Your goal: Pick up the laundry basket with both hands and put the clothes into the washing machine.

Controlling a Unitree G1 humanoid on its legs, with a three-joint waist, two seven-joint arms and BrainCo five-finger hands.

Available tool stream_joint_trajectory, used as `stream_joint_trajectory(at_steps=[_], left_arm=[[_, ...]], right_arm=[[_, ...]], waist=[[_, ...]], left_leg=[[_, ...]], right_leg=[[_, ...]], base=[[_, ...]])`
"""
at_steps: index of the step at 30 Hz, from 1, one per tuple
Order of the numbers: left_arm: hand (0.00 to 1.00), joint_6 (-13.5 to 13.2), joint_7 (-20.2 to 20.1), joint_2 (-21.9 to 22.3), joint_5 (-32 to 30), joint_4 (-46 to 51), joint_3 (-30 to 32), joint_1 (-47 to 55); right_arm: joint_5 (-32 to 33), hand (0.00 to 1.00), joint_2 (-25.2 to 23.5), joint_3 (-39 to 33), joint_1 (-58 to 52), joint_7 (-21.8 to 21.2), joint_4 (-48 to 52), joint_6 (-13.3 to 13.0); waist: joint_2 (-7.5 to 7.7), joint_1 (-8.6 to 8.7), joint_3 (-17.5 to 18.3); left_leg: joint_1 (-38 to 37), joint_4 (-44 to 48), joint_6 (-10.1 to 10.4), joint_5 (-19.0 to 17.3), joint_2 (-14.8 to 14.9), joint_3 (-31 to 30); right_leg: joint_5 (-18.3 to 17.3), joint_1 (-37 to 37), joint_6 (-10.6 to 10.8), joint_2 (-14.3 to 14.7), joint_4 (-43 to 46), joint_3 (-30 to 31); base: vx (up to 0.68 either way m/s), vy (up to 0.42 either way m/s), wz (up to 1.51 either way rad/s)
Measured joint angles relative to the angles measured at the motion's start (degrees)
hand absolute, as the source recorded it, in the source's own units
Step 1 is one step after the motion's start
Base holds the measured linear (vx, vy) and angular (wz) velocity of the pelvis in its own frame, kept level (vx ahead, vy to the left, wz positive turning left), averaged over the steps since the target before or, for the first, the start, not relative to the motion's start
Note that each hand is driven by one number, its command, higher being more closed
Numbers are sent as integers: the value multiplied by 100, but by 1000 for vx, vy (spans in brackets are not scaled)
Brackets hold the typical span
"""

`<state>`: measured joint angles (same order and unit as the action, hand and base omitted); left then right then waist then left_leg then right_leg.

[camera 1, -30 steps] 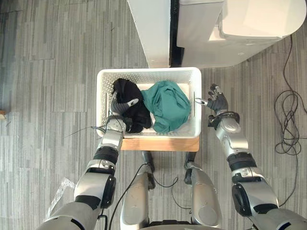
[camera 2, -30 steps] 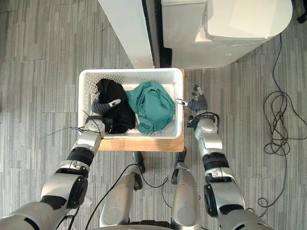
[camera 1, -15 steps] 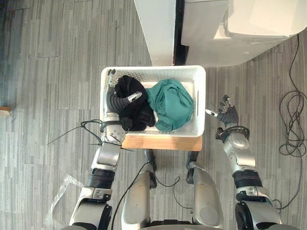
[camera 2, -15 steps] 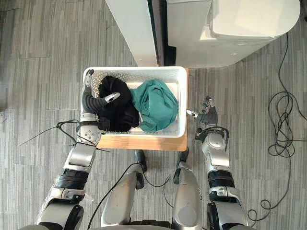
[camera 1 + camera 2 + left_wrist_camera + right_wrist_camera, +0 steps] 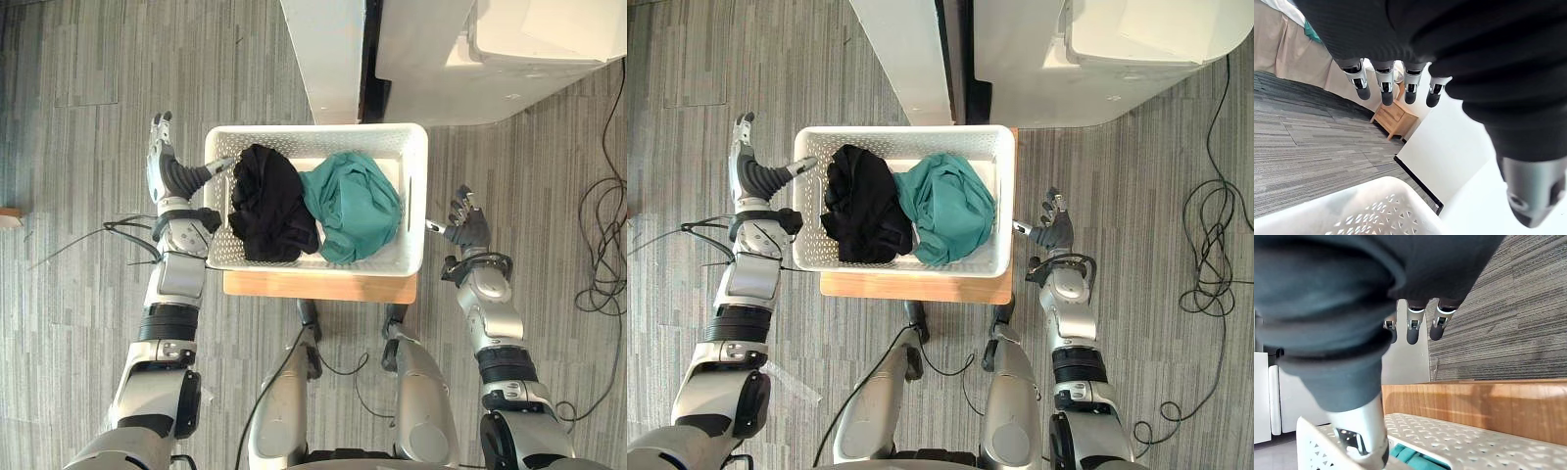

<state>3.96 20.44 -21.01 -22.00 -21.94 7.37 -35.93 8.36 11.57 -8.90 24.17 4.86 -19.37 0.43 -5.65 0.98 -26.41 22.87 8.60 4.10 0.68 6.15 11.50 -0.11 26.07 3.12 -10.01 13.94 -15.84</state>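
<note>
On a grey plank floor (image 5: pixel 88 88), before a white washing machine (image 5: pixel 529 39) and a white cabinet (image 5: pixel 328 54), a humanoid robot brackets a load of washing. Its left hand (image 5: pixel 165 174) stands just outside the left end of the white laundry basket (image 5: pixel 313 131), fingers straight and grasping nothing, thumb reaching toward the far corner of the rim; whether it touches cannot be told. The right hand (image 5: pixel 468 227) is likewise spread and empty, just beside the basket's right wall, thumb pointing at it.

Between the two hands the basket rests on a low wooden stand (image 5: pixel 318 286). A black garment (image 5: pixel 269 206) lies in its left half and a teal garment (image 5: pixel 353 206) in its right, the two touching at the middle.

The task looks barely begun. The hands flank the basket, but neither has closed on it. The lift, the carry to the machine just beyond and the emptying of both garments are all left to do. The views do not show whether the machine is open.
</note>
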Motion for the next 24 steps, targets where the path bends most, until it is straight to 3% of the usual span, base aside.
stream_joint_trajectory(at_steps=[7,13,24], left_arm=[[0,85,76,-157,170,-868,26,-202],[0,148,-50,-151,611,-1381,189,-412],[0,182,-306,52,612,-1990,459,-697]], right_arm=[[1,0,-133,110,-33,1,79,-1],[5,0,-214,103,-212,63,725,-2],[60,0,-220,93,-194,276,2011,-59]], waist=[[190,-11,-119],[363,16,-220],[406,-35,-245]], left_leg=[[83,38,2,-2,99,127],[255,206,18,-19,187,117],[482,440,6,-72,300,86]], right_leg=[[39,152,-43,52,10,116],[40,261,-47,97,77,107],[55,340,-67,159,96,24]], base=[[-4,-6,-10],[0,0,0],[-1,-4,1]])
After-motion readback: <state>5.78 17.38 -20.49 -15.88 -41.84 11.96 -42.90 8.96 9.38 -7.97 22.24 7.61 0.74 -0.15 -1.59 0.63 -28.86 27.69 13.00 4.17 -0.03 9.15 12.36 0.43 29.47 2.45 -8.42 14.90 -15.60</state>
